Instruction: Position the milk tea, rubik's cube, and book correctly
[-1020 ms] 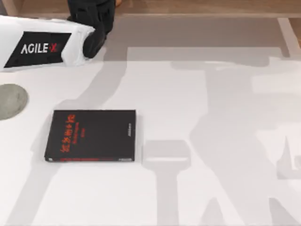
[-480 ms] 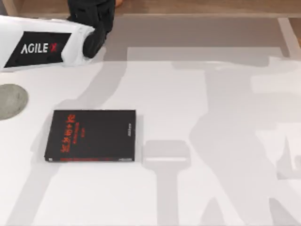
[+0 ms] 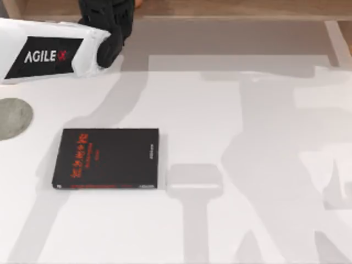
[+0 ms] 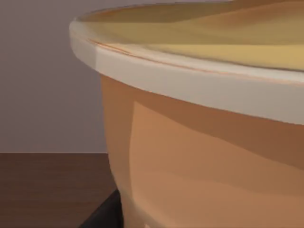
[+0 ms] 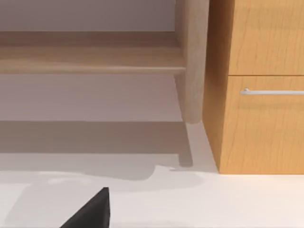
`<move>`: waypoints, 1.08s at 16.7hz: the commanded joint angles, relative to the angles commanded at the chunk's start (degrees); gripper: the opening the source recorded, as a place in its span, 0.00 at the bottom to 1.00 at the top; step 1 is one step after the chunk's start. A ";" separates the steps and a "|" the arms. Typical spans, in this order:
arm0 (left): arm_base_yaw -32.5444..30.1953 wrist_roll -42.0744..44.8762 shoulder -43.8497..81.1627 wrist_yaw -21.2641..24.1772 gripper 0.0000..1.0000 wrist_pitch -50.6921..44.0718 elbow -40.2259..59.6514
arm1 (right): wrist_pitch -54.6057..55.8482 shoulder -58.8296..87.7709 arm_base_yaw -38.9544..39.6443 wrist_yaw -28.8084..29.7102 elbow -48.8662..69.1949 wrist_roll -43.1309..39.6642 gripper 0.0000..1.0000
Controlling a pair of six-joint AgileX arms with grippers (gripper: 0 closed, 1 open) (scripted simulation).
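Rendered sim scene, home- or office-like room w/ a robot bench, not a real lab. White table (image 3: 231,110) w/ flat, hard-edged shadows and textureless surface. Arm (image 3: 44,52) marked AGILEX reaches in at top-view upper left. At the table's back: wood shelf (image 3: 231,8), plain pale wall (image 5: 85,14). Right wrist view shows wood cabinet (image 5: 261,123) w/ metal drawer handle (image 5: 273,91), beside it a light wood leg (image 5: 192,61) and rail of other furniture. On the table: black book (image 3: 107,158), grey coaster (image 3: 12,118) — desk-type items.
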 joint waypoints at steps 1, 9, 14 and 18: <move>0.00 0.00 0.00 0.00 0.00 0.00 0.00 | 0.00 0.00 0.00 0.00 0.00 0.00 1.00; -1.96 0.16 -7.01 -1.88 0.00 2.38 -9.18 | 0.00 0.00 0.00 0.00 0.00 0.00 1.00; -4.15 0.25 -14.71 -4.18 0.00 5.34 -19.99 | 0.00 0.00 0.00 0.00 0.00 0.00 1.00; -4.34 0.25 -15.21 -4.37 0.00 5.60 -20.59 | 0.00 0.00 0.00 0.00 0.00 0.00 1.00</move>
